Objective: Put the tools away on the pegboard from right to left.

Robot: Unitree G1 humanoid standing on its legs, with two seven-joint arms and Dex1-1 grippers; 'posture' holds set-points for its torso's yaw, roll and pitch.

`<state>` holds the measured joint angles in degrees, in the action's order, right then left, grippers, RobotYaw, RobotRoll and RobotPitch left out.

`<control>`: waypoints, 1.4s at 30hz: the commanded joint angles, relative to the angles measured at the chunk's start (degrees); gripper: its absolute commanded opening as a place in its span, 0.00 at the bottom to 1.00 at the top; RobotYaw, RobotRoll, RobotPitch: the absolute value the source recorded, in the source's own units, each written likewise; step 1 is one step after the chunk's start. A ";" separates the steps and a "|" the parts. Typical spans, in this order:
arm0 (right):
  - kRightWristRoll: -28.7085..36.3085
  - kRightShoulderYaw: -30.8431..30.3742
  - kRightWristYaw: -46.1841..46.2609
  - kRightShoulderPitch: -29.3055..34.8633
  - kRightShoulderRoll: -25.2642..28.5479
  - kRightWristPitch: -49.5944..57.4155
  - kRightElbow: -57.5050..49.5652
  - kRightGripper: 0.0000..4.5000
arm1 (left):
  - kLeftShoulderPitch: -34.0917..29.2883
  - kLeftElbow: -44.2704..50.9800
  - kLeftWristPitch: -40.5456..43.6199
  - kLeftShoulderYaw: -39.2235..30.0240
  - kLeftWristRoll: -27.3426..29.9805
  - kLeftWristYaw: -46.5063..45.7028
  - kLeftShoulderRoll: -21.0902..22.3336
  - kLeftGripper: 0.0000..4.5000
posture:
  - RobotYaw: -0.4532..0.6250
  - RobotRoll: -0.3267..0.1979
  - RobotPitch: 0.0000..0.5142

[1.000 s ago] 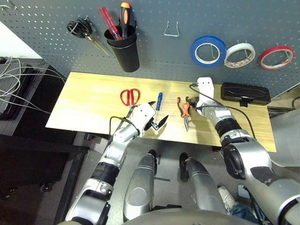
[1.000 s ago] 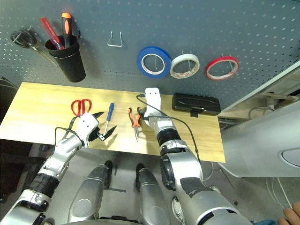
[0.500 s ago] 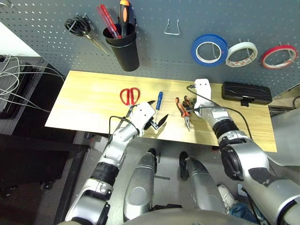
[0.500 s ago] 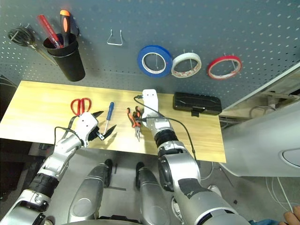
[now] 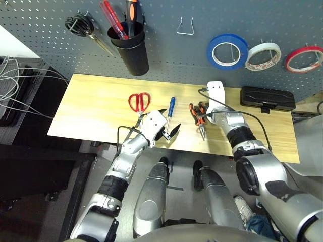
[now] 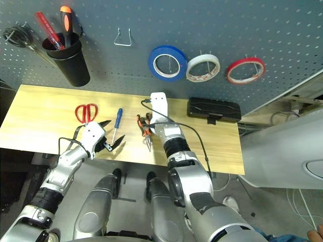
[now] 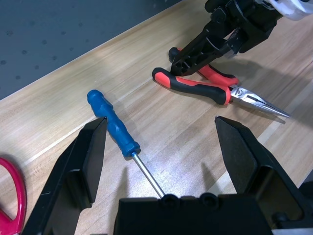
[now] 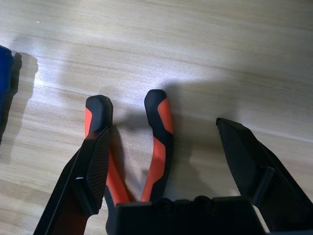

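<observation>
The orange-and-black pliers [image 5: 198,117] lie on the wooden table [image 5: 96,108], tips toward me. My right gripper [image 8: 161,129] is open low over their handles [image 8: 157,137]; one finger covers the left handle, the other stands beyond the right one. The blue-handled screwdriver [image 5: 170,110] and red scissors [image 5: 138,102] lie further left. My left gripper [image 5: 169,132] hovers open near the front edge, by the screwdriver [image 7: 112,122]. The blue tape ring [image 5: 227,51] hangs on the pegboard [image 5: 166,55].
White [image 5: 262,53] and red [image 5: 303,57] tape rings hang right of the blue one. A black case [image 5: 266,98] lies at the table's back right. A black cup [image 5: 130,50] holds two screwdrivers, black scissors [image 5: 81,26] hang at the left, and a bare hook [image 5: 184,27] sits between.
My right gripper has edged left and now straddles the pliers' handles. The left arm has stayed put. The camera has shifted slightly.
</observation>
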<state>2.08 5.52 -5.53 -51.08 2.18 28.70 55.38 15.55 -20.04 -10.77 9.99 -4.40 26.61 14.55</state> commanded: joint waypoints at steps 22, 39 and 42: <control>0.93 -4.68 -9.74 7.69 4.66 5.18 -21.25 0.06 | 3.77 -5.53 -7.20 -3.67 4.22 0.66 -0.54 1.00 | 0.56 0.62 0.53; 1.52 -6.61 -14.35 9.72 5.99 0.39 -35.88 0.06 | 3.84 -1.36 -14.60 -5.72 12.21 4.16 -3.60 1.00 | 0.55 0.62 0.47; 2.06 -6.11 -13.96 8.46 5.35 -2.30 -36.49 0.06 | 4.62 -1.17 -14.45 -6.01 12.31 3.82 -3.51 1.00 | 0.55 0.62 0.47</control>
<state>3.46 -0.55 -19.38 -42.01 7.91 28.40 20.23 20.45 -21.72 -25.62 4.35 7.81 30.18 11.13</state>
